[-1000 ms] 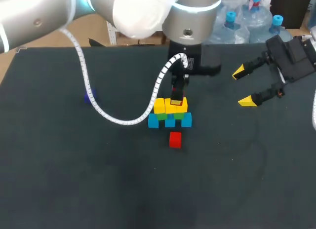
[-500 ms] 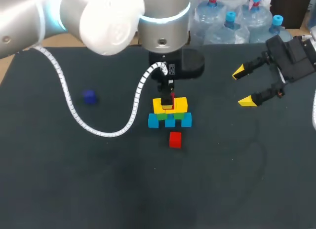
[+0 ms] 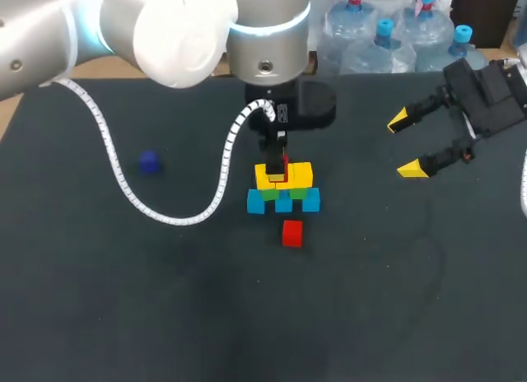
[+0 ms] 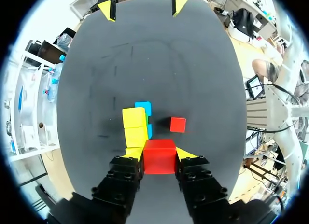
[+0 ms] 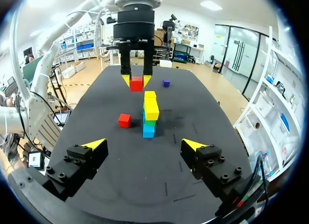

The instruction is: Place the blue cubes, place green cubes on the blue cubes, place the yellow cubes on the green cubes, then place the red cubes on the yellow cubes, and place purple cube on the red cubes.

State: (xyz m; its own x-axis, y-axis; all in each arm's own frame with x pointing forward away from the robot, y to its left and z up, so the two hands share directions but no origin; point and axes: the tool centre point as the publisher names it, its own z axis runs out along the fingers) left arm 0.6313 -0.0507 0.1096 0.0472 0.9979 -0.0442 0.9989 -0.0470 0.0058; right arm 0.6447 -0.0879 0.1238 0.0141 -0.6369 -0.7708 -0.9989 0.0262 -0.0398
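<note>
Left gripper [image 4: 159, 153] holds red cube [image 4: 159, 159] close over yellow cubes [image 4: 135, 126].

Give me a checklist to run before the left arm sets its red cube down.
1. Left gripper shut on the held red cube: ok.
2. Yellow cubes seated on the green cubes, above the blue cubes: ok.
3. Held red cube centred over the yellow cubes: cannot tell.
4. Right gripper open and well away from the stack: ok.
5. Loose red cube apart from the stack, not in the way: ok.
6. Purple cube lying free for later: ok.
</note>
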